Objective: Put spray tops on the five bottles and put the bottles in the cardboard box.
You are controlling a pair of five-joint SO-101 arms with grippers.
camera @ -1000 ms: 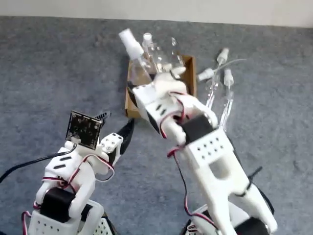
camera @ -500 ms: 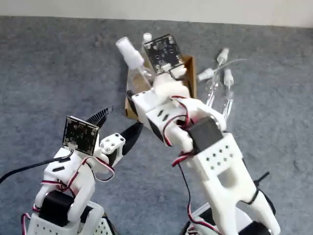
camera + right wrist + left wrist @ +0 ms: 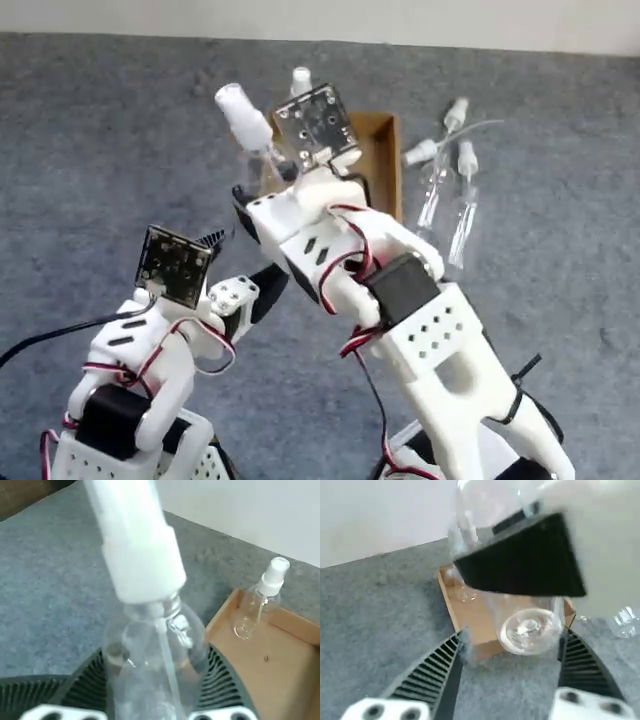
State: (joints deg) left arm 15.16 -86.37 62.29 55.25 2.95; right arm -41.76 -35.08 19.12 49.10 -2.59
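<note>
Bottle (image 3: 155, 645) sits clamped in the right gripper (image 3: 155, 682); left gripper (image 3: 512, 645) spread wide.

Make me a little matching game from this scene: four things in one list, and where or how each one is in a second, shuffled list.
Things:
1. raised bottle
2. capped bottle
3. loose bottles
4. left gripper

Places or states:
a. open, holding nothing
b. on the grey carpet, beside the box
c. clamped in the right gripper
d. inside the cardboard box

Pairs: 1-c, 2-d, 3-b, 4-a.
</note>
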